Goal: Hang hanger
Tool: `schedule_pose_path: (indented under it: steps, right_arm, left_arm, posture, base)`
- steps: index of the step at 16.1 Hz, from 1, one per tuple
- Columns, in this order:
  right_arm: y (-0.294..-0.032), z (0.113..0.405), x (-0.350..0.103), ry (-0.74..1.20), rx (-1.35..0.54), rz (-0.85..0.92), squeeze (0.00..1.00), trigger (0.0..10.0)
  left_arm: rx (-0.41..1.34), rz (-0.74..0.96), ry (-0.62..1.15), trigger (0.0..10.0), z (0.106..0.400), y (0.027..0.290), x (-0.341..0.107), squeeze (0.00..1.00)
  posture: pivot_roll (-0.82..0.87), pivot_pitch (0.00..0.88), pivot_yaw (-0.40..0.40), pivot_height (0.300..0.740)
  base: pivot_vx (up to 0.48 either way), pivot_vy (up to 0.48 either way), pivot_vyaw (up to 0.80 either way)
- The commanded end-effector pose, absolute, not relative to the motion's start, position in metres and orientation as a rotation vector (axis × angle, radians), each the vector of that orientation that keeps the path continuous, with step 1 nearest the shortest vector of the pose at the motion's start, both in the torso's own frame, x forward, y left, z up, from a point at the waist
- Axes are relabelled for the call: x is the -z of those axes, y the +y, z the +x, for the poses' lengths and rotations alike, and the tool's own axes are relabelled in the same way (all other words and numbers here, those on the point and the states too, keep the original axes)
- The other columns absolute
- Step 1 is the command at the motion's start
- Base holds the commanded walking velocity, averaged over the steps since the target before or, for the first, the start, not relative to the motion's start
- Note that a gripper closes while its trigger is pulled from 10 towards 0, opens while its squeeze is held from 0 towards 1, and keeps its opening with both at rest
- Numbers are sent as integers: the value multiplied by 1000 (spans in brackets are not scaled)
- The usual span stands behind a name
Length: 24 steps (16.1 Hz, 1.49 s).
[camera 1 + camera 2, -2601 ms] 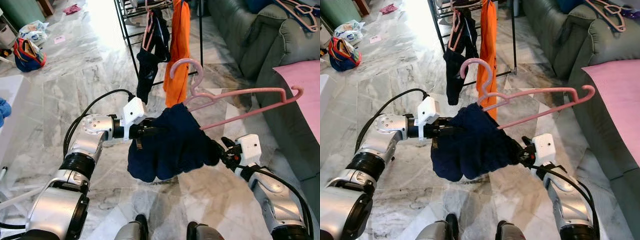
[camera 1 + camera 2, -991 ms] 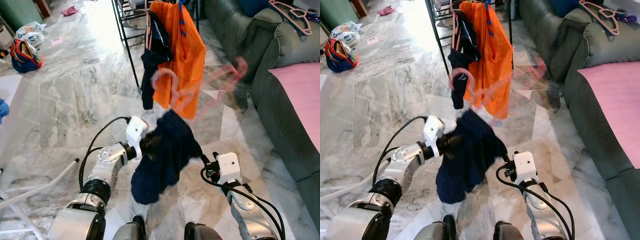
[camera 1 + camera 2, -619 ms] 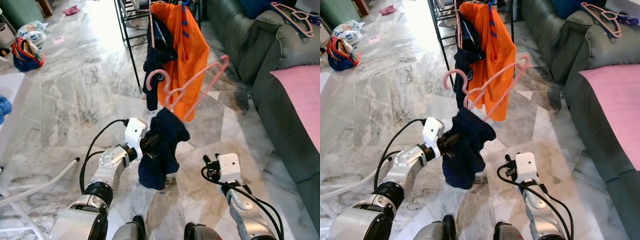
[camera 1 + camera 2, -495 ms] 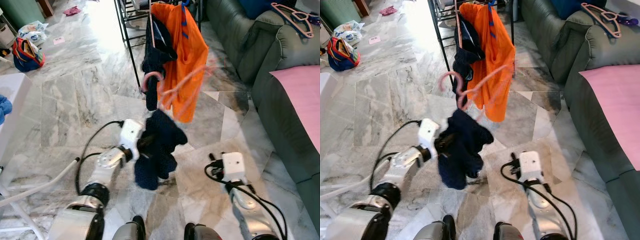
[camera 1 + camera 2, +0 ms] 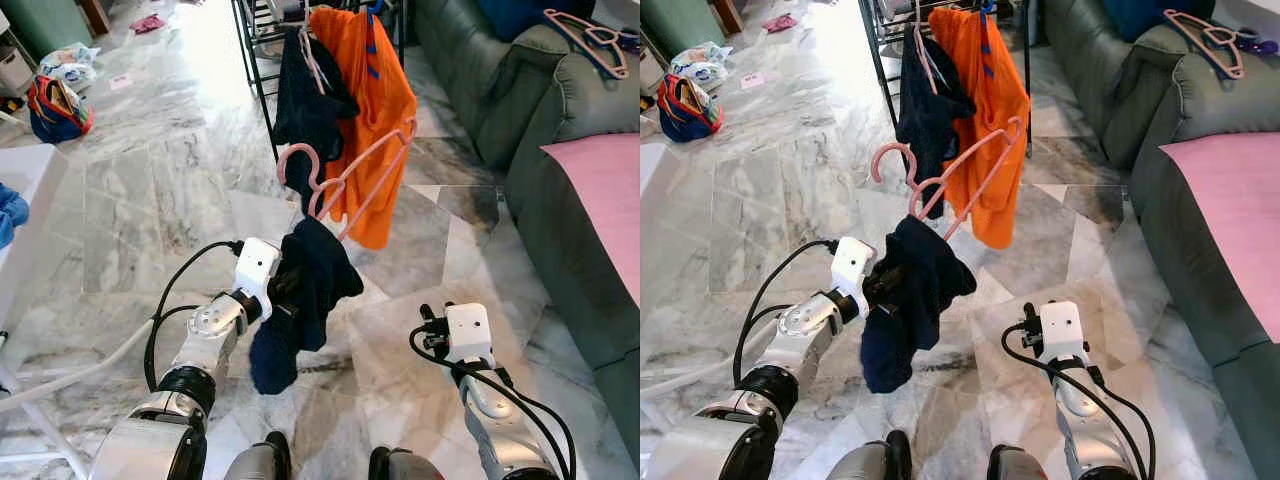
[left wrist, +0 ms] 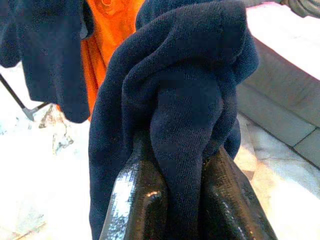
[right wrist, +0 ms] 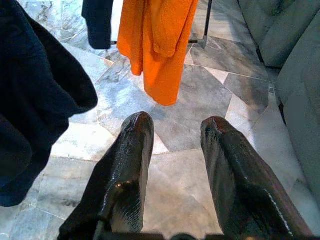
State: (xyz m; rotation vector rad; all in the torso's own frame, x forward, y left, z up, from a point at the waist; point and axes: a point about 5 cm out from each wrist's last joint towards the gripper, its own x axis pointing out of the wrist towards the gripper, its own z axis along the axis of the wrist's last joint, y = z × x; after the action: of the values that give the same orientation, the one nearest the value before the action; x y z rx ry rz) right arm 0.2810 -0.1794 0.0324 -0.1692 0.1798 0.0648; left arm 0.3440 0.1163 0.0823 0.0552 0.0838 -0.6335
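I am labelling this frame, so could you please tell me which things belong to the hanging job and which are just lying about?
Job in hand:
pink hanger
navy garment on it
left pincer, clamped on the garment
black drying rack

Lying about:
spare hangers on green sofa
colourful bag
pink cushion

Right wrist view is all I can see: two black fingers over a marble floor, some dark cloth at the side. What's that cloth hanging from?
Observer: A pink hanger, held up by the left gripper, shut on the navy garment.
Operator: Where would it go?
Observer: Likely on the black clothes rack ahead, where an orange shirt hangs.
Operator: Anything beside the robot?
Observer: A green sofa on its right, with another pink hanger on top.
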Motion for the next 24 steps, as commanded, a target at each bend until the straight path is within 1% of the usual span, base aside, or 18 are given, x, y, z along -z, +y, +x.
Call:
schedule_pose_path:
  steps: [1,8,9,10,11,13,15,16,18,20,21,22,23,24]
  right_arm:
    - [-180,277,-27,199,-58,-166,0,10000]
    - [-180,277,-27,199,-58,-166,0,10000]
    - [-182,278,-27,193,-38,-173,0,10000]
    - [-190,283,-39,139,-33,-157,0,10000]
    - [-191,284,-40,135,-27,-180,0,10000]
    - [-194,284,-39,132,-9,-227,0,10000]
    - [-195,283,-38,134,-16,-223,0,10000]
    - [-195,284,-38,119,-9,-264,0,10000]
    - [-194,285,-38,139,-41,-254,0,10000]
    - [-192,285,-40,124,-80,-276,0,10000]
    - [-191,285,-44,105,-100,-282,0,10000]
    - [-193,287,-51,75,-146,-299,0,10000]
    - [-195,289,-55,64,-181,-278,0,10000]
    - [-198,289,-56,61,-186,-271,1000,10000]
  left_arm:
    - [627,65,75,0,343,119,-81,0]
    - [627,65,75,0,343,119,-81,0]
    - [582,102,70,0,344,124,-81,0]
    - [326,246,107,0,326,179,-59,0]
    - [305,256,110,0,324,182,-58,0]
    - [309,255,101,0,327,179,-60,0]
    - [311,255,97,0,328,178,-62,0]
    - [288,261,100,0,328,178,-60,0]
    - [259,257,93,0,327,174,-58,0]
    - [330,220,74,0,327,164,-60,0]
    - [412,203,54,0,329,155,-65,0]
    - [577,211,2,0,332,143,-78,0]
    - [673,237,-34,0,334,138,-88,0]
    - [702,250,-49,0,336,137,-93,0]
  posture:
    - [-127,155,43,740]
    - [-127,155,43,740]
    - [-127,155,43,740]
    - [-85,146,37,740]
    - [-86,147,37,740]
    - [-89,146,38,740]
    - [-91,148,39,740]
    - [-93,148,41,740]
    - [-92,146,38,740]
    - [-86,145,29,740]
    - [-83,146,25,740]
    - [-79,151,21,740]
    - [-77,156,21,740]
    - [-77,161,21,740]
  base:
    - [0,0,0]
    - [0,0,0]
    - [0,0,0]
    - [0,0,0]
    - [0,0,0]
    - [0,0,0]
    - [0,0,0]
    - [0,0,0]
    - [0,0,0]
    - [0,0,0]
    - [0,0,0]
    - [0,0,0]
    - [0,0,0]
    - [0,0,0]
